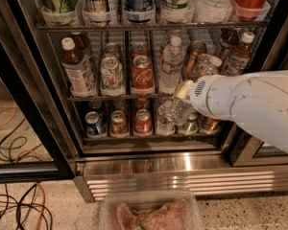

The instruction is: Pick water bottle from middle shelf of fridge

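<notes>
The fridge (34,104) stands with its front open to me. My gripper (182,98) is at the end of the white arm (249,104) that reaches in from the right, just in front of the middle shelf (86,98). It is shut on the water bottle (175,111), a clear ribbed bottle that hangs tilted in front of the lower rack, off the shelf. A tan finger (185,89) shows above the bottle. A second water bottle (172,65) with a white cap stands upright on the middle shelf behind it.
The middle shelf also holds brown-liquid bottles (77,66) and soda cans (142,73). Cans fill the lower rack (117,123). The ribbed steel base panel (182,176) lies below. A clear tub (149,212) and cables (14,210) are on the floor.
</notes>
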### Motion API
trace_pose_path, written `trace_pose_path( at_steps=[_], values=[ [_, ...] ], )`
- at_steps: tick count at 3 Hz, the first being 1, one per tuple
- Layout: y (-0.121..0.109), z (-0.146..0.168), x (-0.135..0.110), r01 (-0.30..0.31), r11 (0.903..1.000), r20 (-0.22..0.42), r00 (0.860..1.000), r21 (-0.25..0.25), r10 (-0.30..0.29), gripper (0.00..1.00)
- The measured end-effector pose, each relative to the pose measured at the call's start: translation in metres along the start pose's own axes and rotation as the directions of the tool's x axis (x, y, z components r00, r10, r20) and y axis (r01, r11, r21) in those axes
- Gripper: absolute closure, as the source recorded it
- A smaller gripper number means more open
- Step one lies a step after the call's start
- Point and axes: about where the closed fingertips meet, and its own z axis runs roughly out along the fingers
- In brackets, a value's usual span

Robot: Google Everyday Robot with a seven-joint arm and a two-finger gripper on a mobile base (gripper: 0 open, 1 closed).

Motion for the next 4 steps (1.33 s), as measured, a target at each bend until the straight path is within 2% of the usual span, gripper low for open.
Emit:
trace_pose_path(
  at_steps=[1, 2, 3, 4],
  values=[
    [-0.001, 0.001, 0.005, -0.007, 1.0, -0.015, 1.0, 0.0, 0.007, 1.0],
    [-0.004, 0.001, 0.022, -0.005, 1.0, -0.054, 0.999, 0.008, 0.005, 1.0],
    [-0.006, 0.002, 0.026, -0.002, 0.9999, -0.058, 0.998, 0.011, 0.003, 1.0],
    [-0.011, -0.001, 0.042, 0.008, 0.9998, -0.075, 0.997, 0.02, -0.006, 1.0]
  ],
)
